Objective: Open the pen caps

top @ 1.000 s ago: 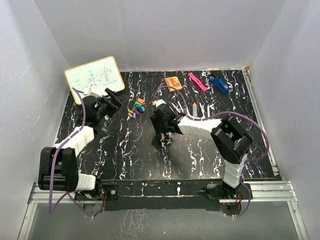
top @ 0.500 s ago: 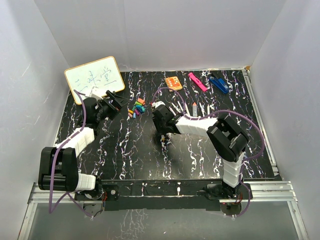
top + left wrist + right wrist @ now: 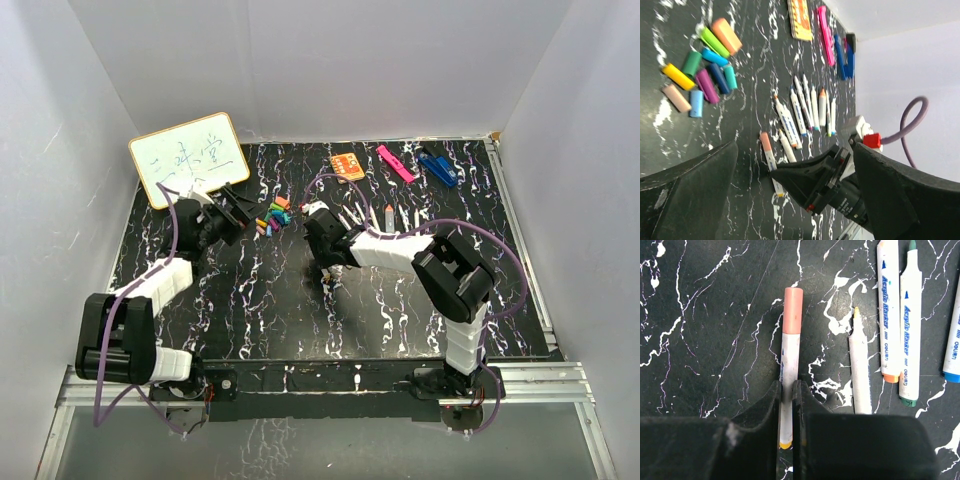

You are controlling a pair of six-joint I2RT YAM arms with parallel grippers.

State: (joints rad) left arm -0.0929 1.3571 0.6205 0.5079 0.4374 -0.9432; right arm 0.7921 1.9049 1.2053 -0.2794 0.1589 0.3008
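Note:
A white pen with a peach cap lies flat on the black marbled table. My right gripper is shut on its barrel, near the yellow tail end. The left wrist view shows the same pen under that right gripper. Several loose pen caps in mixed colours lie in a pile. My left gripper hovers open just left of the pile, holding nothing. Several uncapped pens lie in a row to the right.
A whiteboard leans at the back left. An orange card, a pink clip and a blue stapler lie along the back edge. White walls enclose the table on three sides.
My right gripper has shut on the peach-capped pen's barrel. The left arm has edged slightly toward the cap pile, still open.

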